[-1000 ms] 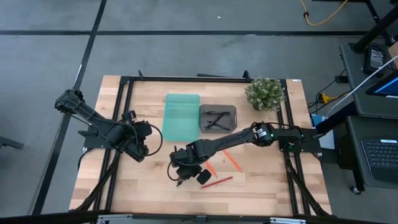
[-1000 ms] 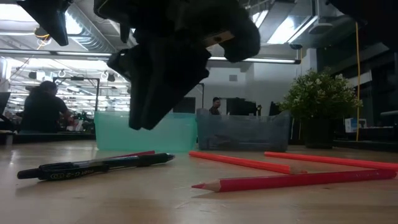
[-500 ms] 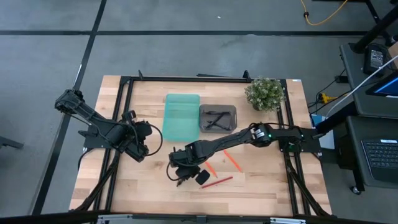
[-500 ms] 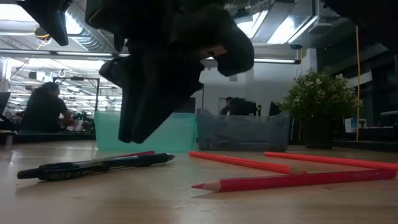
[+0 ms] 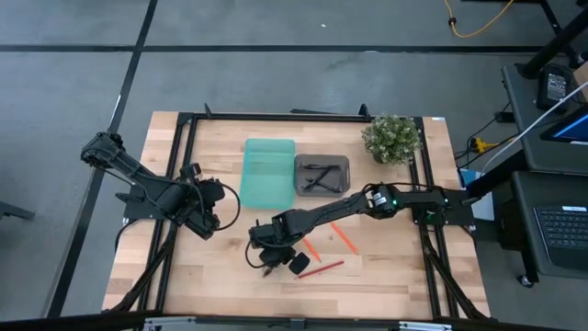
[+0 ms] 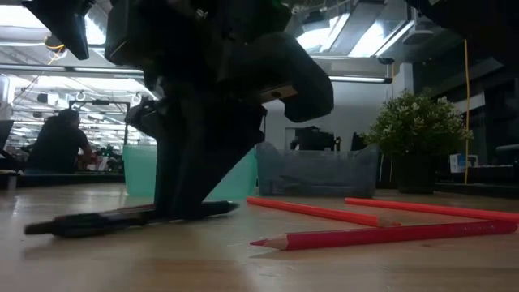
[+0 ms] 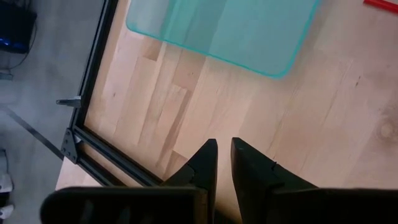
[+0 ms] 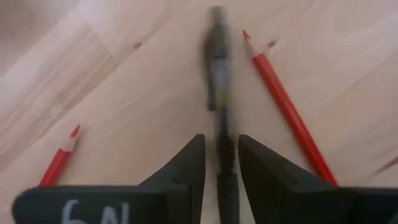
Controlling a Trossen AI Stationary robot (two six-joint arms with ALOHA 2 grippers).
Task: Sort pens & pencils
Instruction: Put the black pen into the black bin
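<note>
The black pen lies on the table near its middle, with my right gripper down on it. In the right wrist view the pen runs out ahead between the two fingers. A red pencil and two orange-red ones lie to the gripper's right. The grey tray holds black pens, and the teal tray stands beside it. My left gripper waits, slightly open, at the table's left, touching nothing. My right gripper has the black pen's barrel between its two fingers, one on each side, so they close across its width. It comes slanting down from above. The pen lies flat on the table.
A potted plant stands at the far right corner. The black frame rails run along the table's left, right and far sides. Bare wood lies in front of the left gripper. People sit in the room beyond the table.
My right gripper has come down from just above the table onto the black pen, moving slightly toward the table's left. The pen has shifted a little along the table.
</note>
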